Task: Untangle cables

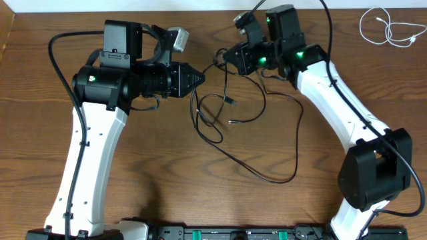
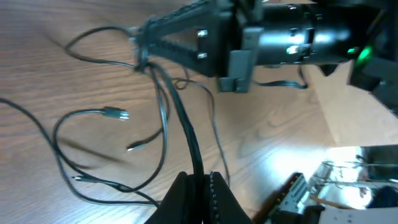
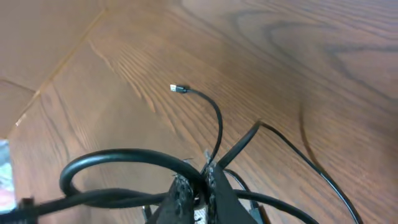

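Between my two arms on the desk [image 1: 167, 193], the black cables [image 1: 228, 90] are bunched in one loose tangle. The left gripper [image 1: 199, 79] is pinched together on a pair of black strands, as the left wrist view [image 2: 200, 190] shows. The right gripper [image 1: 222, 59], close beside it and slightly farther from me, is clamped on the knot where several strands cross [image 2: 142, 48]. The short run between the two grips lies roughly left to right. The slack falls away from it toward me in wide loops, with small plug ends [image 2: 115, 114] lying free on the wood. Both arms are equally close to the tangle, so I judge the coming move turns on drawing the grippers apart along that left-right line. The white cable [image 1: 390, 28] lies coiled well apart at the far right corner, untouched. No container is in view.
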